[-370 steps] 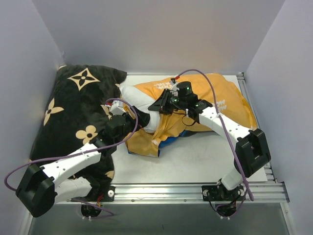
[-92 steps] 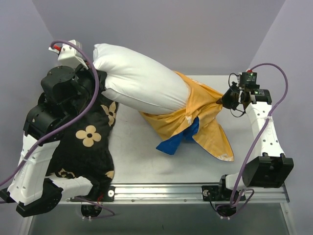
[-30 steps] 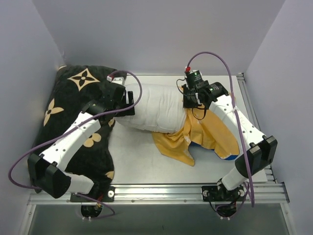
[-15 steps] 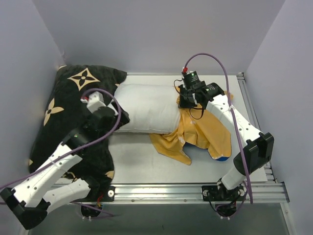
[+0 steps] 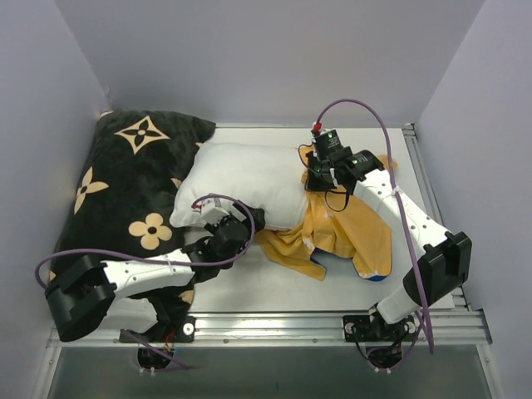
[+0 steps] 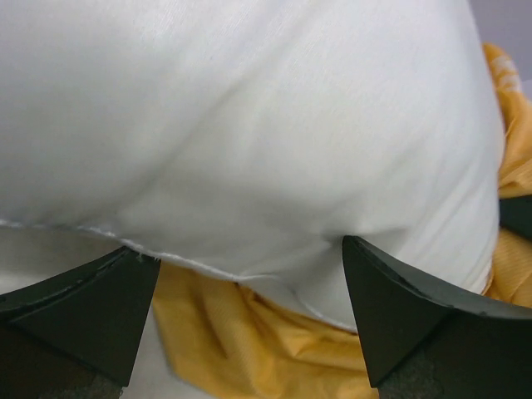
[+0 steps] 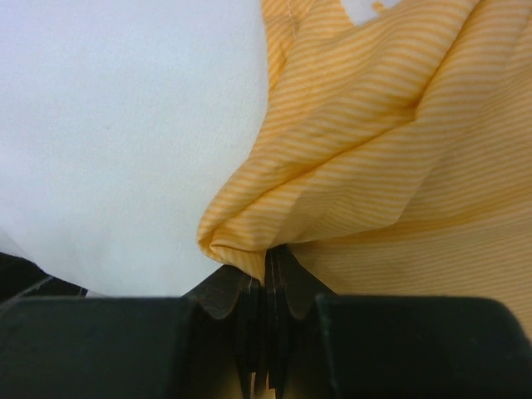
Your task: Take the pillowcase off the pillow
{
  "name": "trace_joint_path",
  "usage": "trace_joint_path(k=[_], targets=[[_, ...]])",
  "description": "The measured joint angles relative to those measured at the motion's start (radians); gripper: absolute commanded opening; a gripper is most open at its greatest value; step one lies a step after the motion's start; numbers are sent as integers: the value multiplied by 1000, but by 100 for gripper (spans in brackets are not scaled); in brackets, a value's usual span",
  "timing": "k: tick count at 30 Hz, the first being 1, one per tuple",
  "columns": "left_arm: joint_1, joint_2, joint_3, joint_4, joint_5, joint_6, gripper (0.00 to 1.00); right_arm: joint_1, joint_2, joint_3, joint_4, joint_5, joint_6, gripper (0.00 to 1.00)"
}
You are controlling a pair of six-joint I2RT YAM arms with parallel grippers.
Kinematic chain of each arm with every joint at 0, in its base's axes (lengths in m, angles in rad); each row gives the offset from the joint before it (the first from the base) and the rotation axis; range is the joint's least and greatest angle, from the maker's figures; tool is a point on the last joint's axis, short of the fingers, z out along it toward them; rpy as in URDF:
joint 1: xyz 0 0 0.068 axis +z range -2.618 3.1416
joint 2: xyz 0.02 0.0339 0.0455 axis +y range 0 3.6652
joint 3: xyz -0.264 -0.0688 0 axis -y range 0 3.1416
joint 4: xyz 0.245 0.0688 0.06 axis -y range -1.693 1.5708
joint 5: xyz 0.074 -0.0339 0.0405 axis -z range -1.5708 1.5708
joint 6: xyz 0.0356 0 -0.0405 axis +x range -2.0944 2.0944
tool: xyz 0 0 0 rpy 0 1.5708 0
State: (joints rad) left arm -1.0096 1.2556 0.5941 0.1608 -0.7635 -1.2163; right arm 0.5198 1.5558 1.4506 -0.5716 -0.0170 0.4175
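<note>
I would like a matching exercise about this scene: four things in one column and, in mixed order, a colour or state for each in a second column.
Things:
1. pillow
2. pillowcase
3. left end effector
4. right end effector

Colour or state:
A. open
B. mostly orange-yellow
C. plain white
D. shut on the pillowcase

Pairs: 1-C, 2-B, 3-A, 4-D

cushion (image 5: 125, 191) left on table (image 5: 266, 287) | pillow (image 5: 241, 183) centre, touching cushion | pillowcase (image 5: 357, 229) at pillow's right end
</note>
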Motion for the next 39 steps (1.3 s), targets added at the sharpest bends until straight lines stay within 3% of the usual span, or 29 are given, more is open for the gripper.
trace_joint_path(k=[4,9,10,11,12,13,14,15,22,26,31,34,39], targets=[[33,71,-20,227,21,31,97,6,-24,-21,14,2,0,0],[70,171,-19,381,68,55,97,11,-34,-34,23,8,0,0],[77,191,-19,406,78,61,92,13,-35,-36,23,9,0,0],[87,211,-19,435,90,73,82,16,-36,-38,23,10,0,0],[97,227,-19,463,101,82,65,19,-39,-39,23,11,0,0],[106,237,-19,488,114,94,31,23,-44,-40,23,13,0,0],[120,244,-18,512,131,114,20,26,-49,-40,23,14,0,0],[130,246,-17,522,143,136,2,29,-57,-40,23,14,0,0],[132,137,56,436,164,336,0,34,-145,-32,-10,49,-21,3],[-12,7,174,270,26,525,0,19,-156,79,-108,103,-45,4],[-192,-51,418,166,-151,743,0,-74,-98,356,-217,113,-57,8],[-236,-51,519,152,-199,812,0,-114,-30,512,-245,114,-64,17],[-165,-29,583,4,-227,759,0,-110,46,592,-240,78,-76,54]])
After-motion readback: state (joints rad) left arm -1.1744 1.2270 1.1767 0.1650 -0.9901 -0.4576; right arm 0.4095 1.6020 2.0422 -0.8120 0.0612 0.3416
